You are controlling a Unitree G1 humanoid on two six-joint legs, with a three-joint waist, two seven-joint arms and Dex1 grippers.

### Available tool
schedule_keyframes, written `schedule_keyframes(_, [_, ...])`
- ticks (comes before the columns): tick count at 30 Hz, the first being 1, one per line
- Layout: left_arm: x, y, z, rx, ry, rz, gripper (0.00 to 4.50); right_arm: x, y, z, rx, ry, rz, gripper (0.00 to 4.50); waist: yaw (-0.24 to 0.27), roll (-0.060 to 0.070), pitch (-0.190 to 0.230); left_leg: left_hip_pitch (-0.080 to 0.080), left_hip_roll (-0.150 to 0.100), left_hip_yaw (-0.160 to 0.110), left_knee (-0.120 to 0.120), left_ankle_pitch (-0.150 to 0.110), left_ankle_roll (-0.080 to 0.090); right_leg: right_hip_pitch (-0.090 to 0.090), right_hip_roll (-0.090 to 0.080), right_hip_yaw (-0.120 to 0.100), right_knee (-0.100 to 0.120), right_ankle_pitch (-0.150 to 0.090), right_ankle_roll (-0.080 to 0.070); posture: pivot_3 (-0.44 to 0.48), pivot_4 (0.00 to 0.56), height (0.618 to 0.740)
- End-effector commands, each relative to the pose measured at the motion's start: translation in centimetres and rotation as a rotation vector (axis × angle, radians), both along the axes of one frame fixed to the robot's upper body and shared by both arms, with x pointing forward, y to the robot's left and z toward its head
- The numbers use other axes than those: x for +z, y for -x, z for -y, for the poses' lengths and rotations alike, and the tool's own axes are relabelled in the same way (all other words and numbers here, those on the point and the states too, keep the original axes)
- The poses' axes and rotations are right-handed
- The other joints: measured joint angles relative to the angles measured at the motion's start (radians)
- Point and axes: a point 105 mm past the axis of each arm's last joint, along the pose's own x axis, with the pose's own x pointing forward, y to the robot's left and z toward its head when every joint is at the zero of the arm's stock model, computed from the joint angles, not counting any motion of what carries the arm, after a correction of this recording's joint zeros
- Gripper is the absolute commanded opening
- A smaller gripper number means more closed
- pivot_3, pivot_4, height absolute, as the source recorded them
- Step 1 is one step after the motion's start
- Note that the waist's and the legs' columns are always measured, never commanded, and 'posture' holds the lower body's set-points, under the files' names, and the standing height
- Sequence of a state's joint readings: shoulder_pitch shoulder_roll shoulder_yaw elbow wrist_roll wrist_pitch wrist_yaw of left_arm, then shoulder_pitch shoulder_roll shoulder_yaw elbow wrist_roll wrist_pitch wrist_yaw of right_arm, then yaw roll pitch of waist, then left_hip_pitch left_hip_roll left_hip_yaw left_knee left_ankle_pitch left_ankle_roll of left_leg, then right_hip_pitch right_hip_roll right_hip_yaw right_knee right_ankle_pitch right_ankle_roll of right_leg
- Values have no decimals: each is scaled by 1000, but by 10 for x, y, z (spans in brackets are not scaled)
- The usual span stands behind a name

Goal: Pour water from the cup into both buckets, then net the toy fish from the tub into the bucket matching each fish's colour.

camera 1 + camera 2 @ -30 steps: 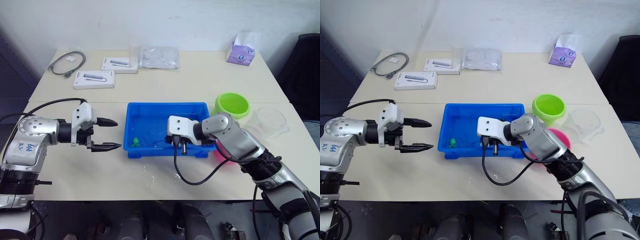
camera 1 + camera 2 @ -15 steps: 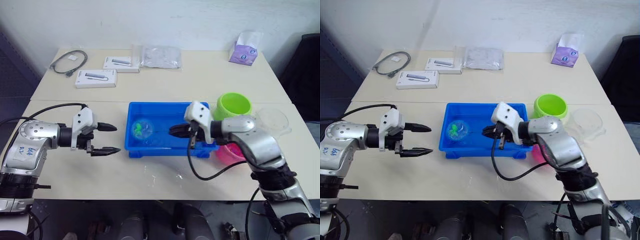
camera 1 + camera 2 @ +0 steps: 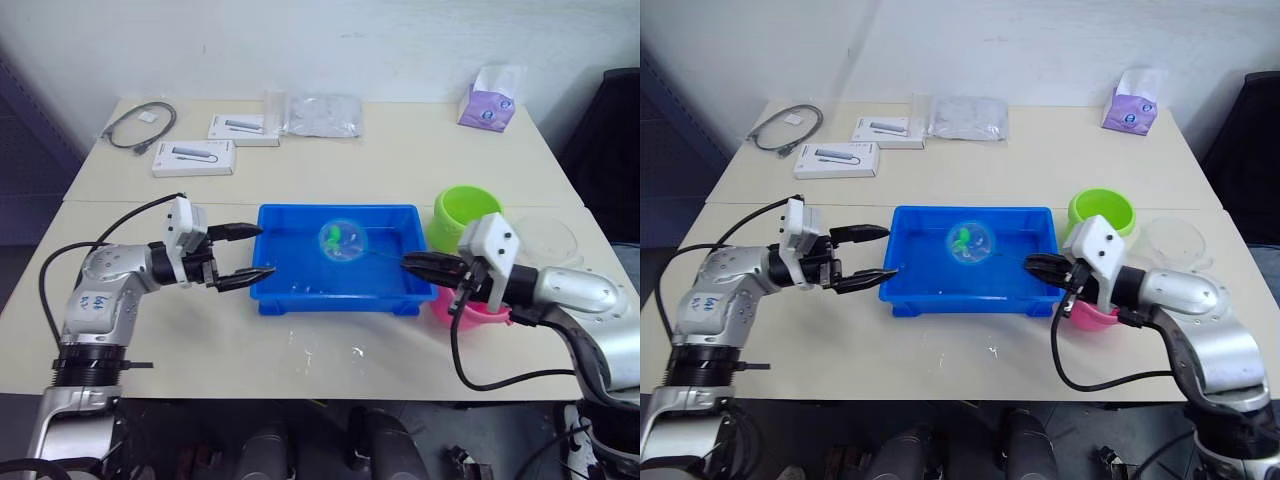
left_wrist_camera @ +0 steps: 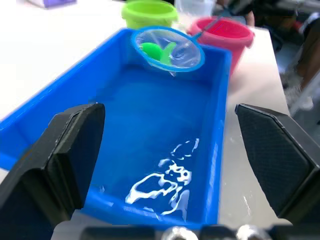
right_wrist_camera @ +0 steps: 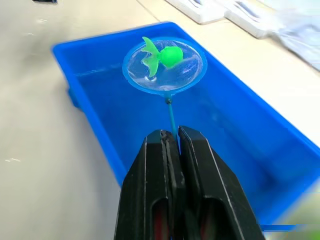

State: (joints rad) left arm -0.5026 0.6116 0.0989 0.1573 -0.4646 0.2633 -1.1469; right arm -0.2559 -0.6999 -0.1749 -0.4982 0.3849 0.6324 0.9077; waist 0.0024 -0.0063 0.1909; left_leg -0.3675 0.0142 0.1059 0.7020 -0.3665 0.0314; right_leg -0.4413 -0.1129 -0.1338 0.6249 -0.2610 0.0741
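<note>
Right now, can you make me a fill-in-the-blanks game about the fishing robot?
1. The fish lying in the net is coloured ____.
2. The net hangs above the big ____ tub.
3. The right gripper is pinched shut on the net's thin ____.
4. The left gripper next to the tub has its fingers ____.

Missing words: green; blue; handle; open

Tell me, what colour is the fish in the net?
Bright green. The fish lies in the net, clearest in the right wrist view.
</note>
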Motion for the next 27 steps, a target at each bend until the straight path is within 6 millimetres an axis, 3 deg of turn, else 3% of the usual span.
schedule_keyframes(1, [10,-9,5,17,51,59,4486,25,10,11,-43,-35,91,0,0,0,0,1,0,1,0,0,0,0,0,0,1,0,0,0,150,740])
schedule_keyframes(6, [7,-14,20,-20,69,63,4486,41,13,42,-156,-52,121,0,10,0,0,0,-1,0,1,0,1,0,0,0,0,0,1,0,150,740])
schedule_keyframes(10, [5,-16,27,-37,76,62,4486,48,4,94,-379,6,189,0,21,0,0,0,-1,0,1,0,1,0,0,0,0,1,1,0,150,740])
schedule_keyframes(15, [2,-17,34,-52,77,59,4486,36,-5,133,-533,124,250,0,21,0,0,0,-2,1,1,1,2,0,0,1,0,1,2,0,150,740])
schedule_keyframes(20, [2,-18,38,-55,86,62,4486,22,-17,157,-648,336,390,0,19,0,0,1,-2,2,1,1,2,0,0,1,1,1,2,0,150,740])
schedule_keyframes(24, [0,-17,42,-54,93,61,4486,16,-21,164,-683,527,547,0,19,0,0,1,-1,2,1,1,2,0,-1,2,1,1,2,0,150,740])
schedule_keyframes(27, [-2,-16,43,-57,87,59,4486,7,-22,162,-578,837,683,0,18,0,0,1,-1,2,1,1,1,0,-1,2,1,1,2,0,150,740])
